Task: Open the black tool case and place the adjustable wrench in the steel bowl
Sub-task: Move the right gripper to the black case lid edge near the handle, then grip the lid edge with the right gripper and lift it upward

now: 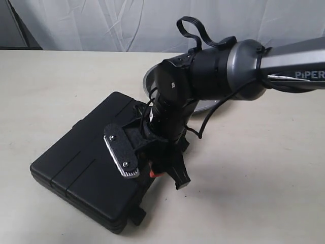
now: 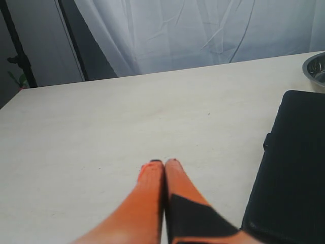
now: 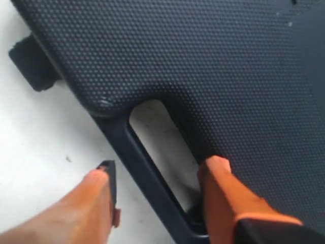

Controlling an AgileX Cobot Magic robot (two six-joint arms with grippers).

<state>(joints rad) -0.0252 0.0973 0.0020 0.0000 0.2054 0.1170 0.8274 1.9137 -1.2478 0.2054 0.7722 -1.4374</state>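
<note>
Black tool case point(image 1: 84, 162) lies flat and shut on the pale table point(image 1: 264, 178), toward the near left in my exterior view, ribbed lid up, so whatever is inside is hidden from me. My right arm reaches across from the right and comes down over the case's right-hand long edge, where the slot handle point(image 3: 162, 147) is.

In the right wrist view the right gripper point(image 3: 160, 168) is spread wide and empty. One of its orange fingers point(image 3: 96, 203) sits outside the handle bar over bare table, and the other is on the slot side against the textured lid, so the bar runs between the two. Whether either pad touches the bar I cannot tell. A latch point(image 3: 30, 66) juts from the same edge of the case, a little way along from the slot.

The steel bowl point(image 1: 150, 76) stands on the table just behind the case's far end. My right arm covers most of it, and only parts of its rim show.

The left gripper point(image 2: 163, 162) appears only in its own wrist view: its fingers are pressed together with nothing between them, above open table, with the case's edge off to one side and a slice of the bowl beyond that. A white curtain point(image 1: 101, 20) hangs behind the table.
</note>
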